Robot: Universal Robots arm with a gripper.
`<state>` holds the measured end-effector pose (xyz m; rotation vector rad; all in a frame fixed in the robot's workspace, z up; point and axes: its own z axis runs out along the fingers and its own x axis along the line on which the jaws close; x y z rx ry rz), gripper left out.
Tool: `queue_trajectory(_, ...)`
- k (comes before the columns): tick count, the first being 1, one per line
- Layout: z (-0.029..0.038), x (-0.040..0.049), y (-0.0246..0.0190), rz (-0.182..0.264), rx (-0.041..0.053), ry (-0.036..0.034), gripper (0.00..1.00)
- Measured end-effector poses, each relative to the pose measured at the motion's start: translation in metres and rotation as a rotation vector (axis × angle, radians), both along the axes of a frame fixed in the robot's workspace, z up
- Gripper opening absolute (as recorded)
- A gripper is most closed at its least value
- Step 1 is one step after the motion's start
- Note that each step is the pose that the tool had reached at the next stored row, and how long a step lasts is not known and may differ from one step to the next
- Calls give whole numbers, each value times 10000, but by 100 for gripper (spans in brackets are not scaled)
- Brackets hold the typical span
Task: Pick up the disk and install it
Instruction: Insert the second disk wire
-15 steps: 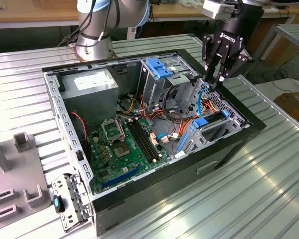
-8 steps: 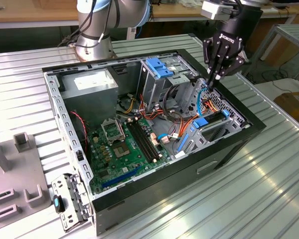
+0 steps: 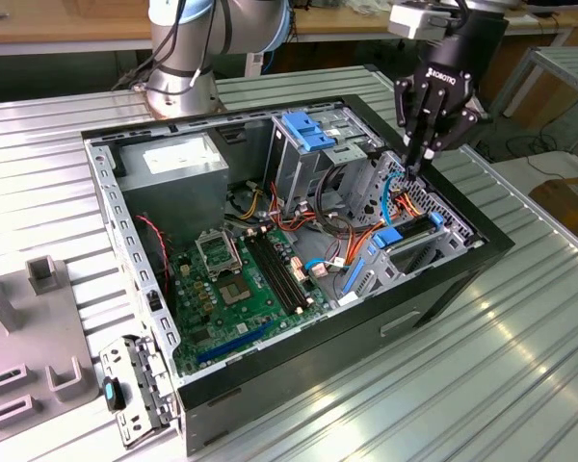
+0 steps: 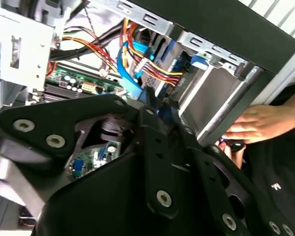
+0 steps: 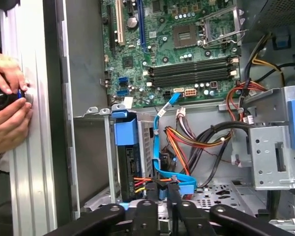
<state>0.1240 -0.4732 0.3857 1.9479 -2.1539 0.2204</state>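
One disk point(image 5: 129, 162) in drive bay point(image 5: 108, 162), gripper point(image 3: 411, 166) above

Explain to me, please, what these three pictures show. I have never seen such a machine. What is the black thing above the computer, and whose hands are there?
The exterior view looks from outside at an open computer case lying on a ribbed metal table. The black thing above it is the robot arm's gripper, its fingertips lowered among the coloured cables near the drive bay. The two wrist views come from cameras riding on the arm, so the black gripper parts sit in their foreground. Inside the case you see the green motherboard, a grey power supply and a metal cage with a light-blue handle. A person's hands rest beside the case's outer wall, holding a small dark object. I cannot tell whether the gripper holds anything.
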Motion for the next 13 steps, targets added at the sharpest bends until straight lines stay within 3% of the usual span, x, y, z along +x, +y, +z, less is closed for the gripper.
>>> queue_trajectory(1,-4,0,0,-1,-149,-11,30)
queue_trajectory(2,-9,0,0,0,-270,-18,36)
queue_trajectory(5,-31,0,1,-1,-541,-30,35)
queue_trajectory(6,-55,0,0,0,-663,-37,16)
queue_trajectory(7,-68,0,0,-1,-721,-40,11)
queue_trajectory(12,-95,0,0,-3,-899,-48,11)
queue_trajectory(13,-126,0,0,-3,-913,-48,11)
